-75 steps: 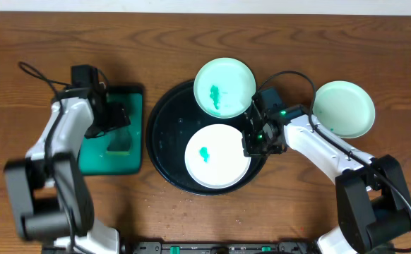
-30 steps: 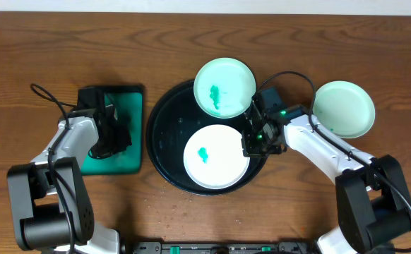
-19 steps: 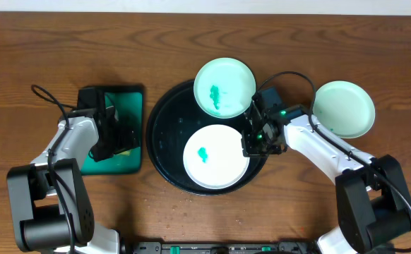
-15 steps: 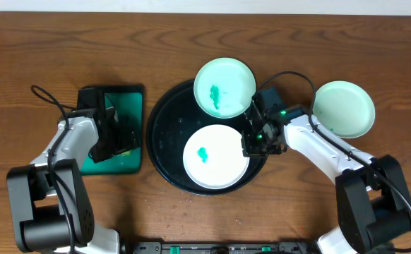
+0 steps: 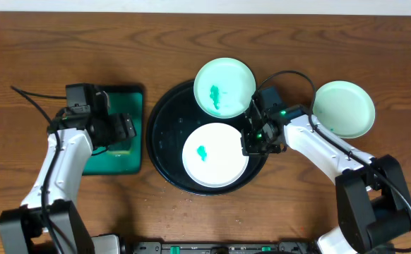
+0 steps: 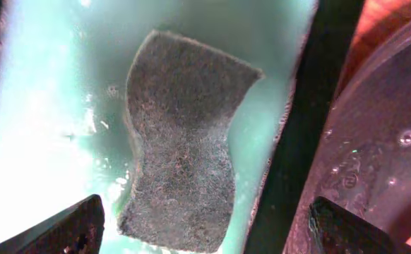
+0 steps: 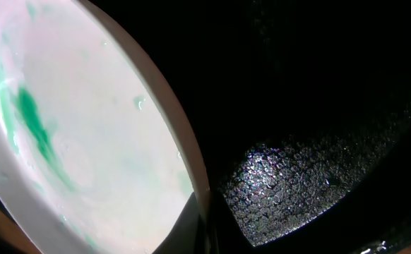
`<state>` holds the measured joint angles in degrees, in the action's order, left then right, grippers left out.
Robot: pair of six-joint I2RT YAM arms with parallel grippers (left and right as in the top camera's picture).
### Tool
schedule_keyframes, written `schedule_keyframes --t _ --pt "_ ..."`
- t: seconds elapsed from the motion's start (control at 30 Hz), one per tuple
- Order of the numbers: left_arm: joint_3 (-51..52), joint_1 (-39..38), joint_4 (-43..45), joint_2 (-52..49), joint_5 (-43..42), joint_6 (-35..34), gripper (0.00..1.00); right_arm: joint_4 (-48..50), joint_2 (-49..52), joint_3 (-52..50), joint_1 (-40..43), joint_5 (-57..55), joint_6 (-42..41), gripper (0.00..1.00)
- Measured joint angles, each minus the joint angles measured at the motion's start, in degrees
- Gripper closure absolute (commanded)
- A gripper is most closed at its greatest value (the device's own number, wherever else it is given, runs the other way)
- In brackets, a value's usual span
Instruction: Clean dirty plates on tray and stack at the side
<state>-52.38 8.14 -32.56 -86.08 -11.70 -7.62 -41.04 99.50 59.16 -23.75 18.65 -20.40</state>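
Three plates are in view, two of them at the tray (image 5: pixel 164 134).
- White plate (image 5: pixel 223 162): lies inside the tray, in its near right part. A green smear (image 5: pixel 204 152) sits left of centre on its face.
- Mint plate (image 5: pixel 228 76): sits across the tray's far rim, partly over the tray and partly past it. It carries a green blotch (image 5: pixel 216 94). Whether it lies flat or tilted cannot be told.
- Side plate (image 5: pixel 343 108): pale mint, on the table (image 5: pixel 191 42) right of the tray and well apart from the other two. No smear shows on it from overhead.
- Right gripper (image 5: pixel 251 147): at the white plate's right edge, over the tray's right side, with its jaws closed on that plate's rim. The right wrist view shows the rim running down into the grip, with wet black tray floor beside it.
- Left gripper (image 6: pixel 205 227): above the green tray (image 5: pixel 106 161), which is left of the black tray and just beside it. Its jaws stand wide apart and hold nothing.
- Sponge (image 6: pixel 184 148): dark, rough pad lying flat on the green tray's wet floor. It sits between the left fingertips (image 6: pixel 78 224) and apart from both.
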Motion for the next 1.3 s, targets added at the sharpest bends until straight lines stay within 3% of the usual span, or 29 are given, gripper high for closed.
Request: schedule_keyframes --t 0.23,0.63,0.8,0.97,1.3 --pt "0.0 0.0 1.4 -4.3 0.0 -0.2 0.2 0.0 0.0 0.0 0.0 0.0 0.0 0.99" --pt "0.0 0.0 6.1 -7.1 0.0 0.0 0.23 0.0 0.0 0.0 0.0 0.0 0.0 0.99" --pt "0.0 0.0 7.5 -9.5 0.0 -0.1 0.34 0.0 0.0 0.0 0.0 0.0 0.0 0.99" --pt "0.0 0.1 8.2 -10.3 0.5 -0.1 0.54 -0.1 0.0 0.0 0.0 0.0 0.0 0.99" --pt "0.0 0.2 8.4 -10.3 0.5 0.0 0.56 -0.5 0.0 0.0 0.0 0.0 0.0 0.99"
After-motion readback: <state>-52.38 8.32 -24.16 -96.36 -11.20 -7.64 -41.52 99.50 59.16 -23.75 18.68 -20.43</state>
